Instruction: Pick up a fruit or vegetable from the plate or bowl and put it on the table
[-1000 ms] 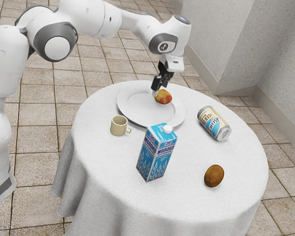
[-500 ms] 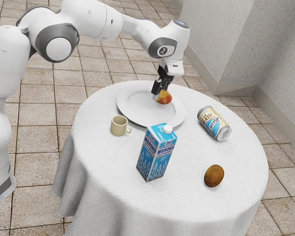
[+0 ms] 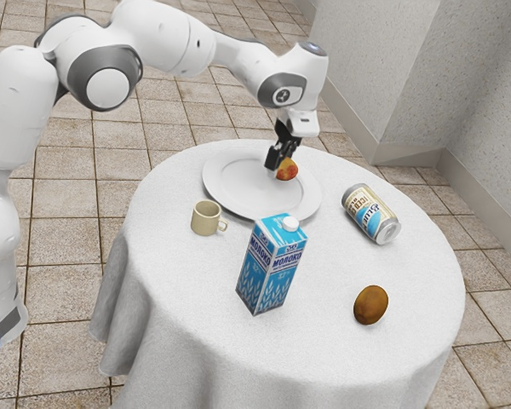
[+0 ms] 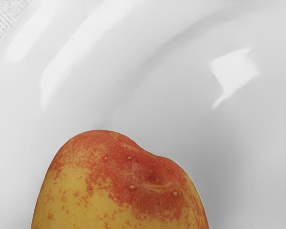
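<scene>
In the exterior view, the red-yellow fruit (image 3: 287, 171) is close at four o'clock from the claw (image 3: 278, 167), toward two o'clock of the plate (image 3: 226, 185), but how open the claw is, or whether it grips for lifting, I cannot tell.

On my table (image 3: 324, 349), the mango (image 3: 288, 172) is on the plate (image 3: 238, 183). In the exterior view, the mug (image 3: 206, 220) and milk carton (image 3: 271, 268) stand before it, the drink can (image 3: 370, 213) and kiwi (image 3: 370, 305) to the right.
</scene>
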Tool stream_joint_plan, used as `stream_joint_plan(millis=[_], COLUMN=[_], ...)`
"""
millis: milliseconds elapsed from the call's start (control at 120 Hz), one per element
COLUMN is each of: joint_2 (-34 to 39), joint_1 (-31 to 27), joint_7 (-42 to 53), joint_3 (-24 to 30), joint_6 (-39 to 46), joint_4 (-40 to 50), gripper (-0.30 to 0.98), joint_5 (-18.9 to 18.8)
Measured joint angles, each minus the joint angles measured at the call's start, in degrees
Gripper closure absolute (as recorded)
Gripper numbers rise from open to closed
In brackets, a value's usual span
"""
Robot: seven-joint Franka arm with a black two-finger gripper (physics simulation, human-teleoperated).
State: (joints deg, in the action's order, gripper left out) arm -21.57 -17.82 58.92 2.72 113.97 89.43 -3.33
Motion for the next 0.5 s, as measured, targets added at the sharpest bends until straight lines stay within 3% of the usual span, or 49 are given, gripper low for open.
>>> stream_joint_plan(millis=[208, 500], joint_2=[-0.01, 1.45], joint_1=[0.05, 0.89], joint_7=[-0.94, -2.64], joint_3=[0.0, -0.01], joint_6=[0.99, 1.41], joint_4=[0.15, 0.08], gripper=[0.35, 0.43], joint_5=[-0.23, -0.85])
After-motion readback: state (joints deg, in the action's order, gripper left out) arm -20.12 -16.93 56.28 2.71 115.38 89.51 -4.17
